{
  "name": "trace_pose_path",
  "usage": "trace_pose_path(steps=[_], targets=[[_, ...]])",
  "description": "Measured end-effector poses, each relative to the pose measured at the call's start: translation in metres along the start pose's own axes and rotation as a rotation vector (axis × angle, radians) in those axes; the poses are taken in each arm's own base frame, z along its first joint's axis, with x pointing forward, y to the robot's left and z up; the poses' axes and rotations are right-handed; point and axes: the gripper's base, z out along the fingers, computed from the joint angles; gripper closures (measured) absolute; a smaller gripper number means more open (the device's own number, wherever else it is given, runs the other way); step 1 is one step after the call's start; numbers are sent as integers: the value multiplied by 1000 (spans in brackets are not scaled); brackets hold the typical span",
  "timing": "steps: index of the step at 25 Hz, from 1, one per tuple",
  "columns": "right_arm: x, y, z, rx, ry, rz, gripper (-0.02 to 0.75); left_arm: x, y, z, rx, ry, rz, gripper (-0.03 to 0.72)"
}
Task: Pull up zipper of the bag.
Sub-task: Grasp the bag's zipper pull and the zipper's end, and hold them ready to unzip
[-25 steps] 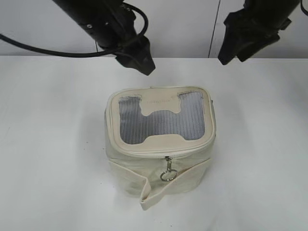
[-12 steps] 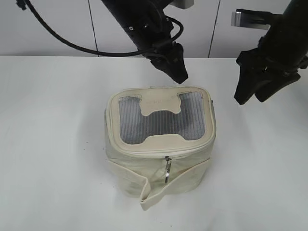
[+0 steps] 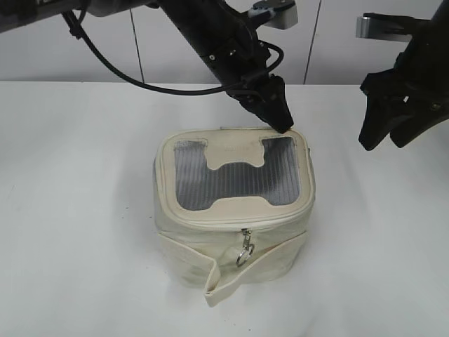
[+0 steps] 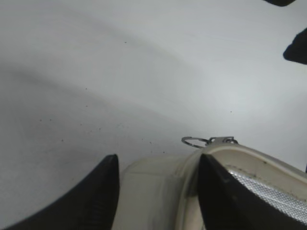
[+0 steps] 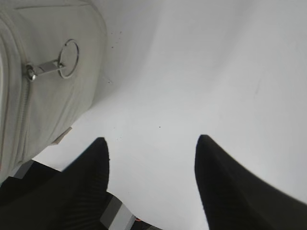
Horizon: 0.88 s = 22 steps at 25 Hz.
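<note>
The cream bag (image 3: 231, 242) stands mid-table, its lid showing grey mesh and an H-shaped patch. The zipper (image 3: 242, 223) runs round the lid rim, and one silver ring pull (image 3: 245, 254) hangs at the front. My left gripper (image 3: 282, 123) is open at the lid's back right corner. In the left wrist view its jaws (image 4: 156, 167) straddle the bag's corner (image 4: 153, 191), with a ring pull (image 4: 194, 141) just beyond. My right gripper (image 3: 382, 140) is open and empty, right of the bag. In the right wrist view (image 5: 152, 143) it is over bare table, with the bag (image 5: 53, 105) and a ring pull (image 5: 70, 58) at left.
A loose cream strap (image 3: 228, 281) folds out from the bag's front base. The white table (image 3: 77, 210) runs wide on both sides of the bag. A pale wall (image 3: 330, 42) stands behind the table.
My left gripper has moved right and down to the bag's back right corner. My right gripper has shifted right. The front ring pull has swung a little.
</note>
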Motion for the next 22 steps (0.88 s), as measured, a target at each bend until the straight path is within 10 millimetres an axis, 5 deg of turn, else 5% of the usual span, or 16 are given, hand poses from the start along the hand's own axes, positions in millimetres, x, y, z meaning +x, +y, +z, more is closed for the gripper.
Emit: trace_pose_path(steps=[17, 22], targets=[[0, 0, 0, 0, -1, 3, 288, -5, -8, -15, -38, -6, -3, 281], [0, 0, 0, 0, -1, 3, 288, 2, -16, 2, -30, 64, 1, 281]])
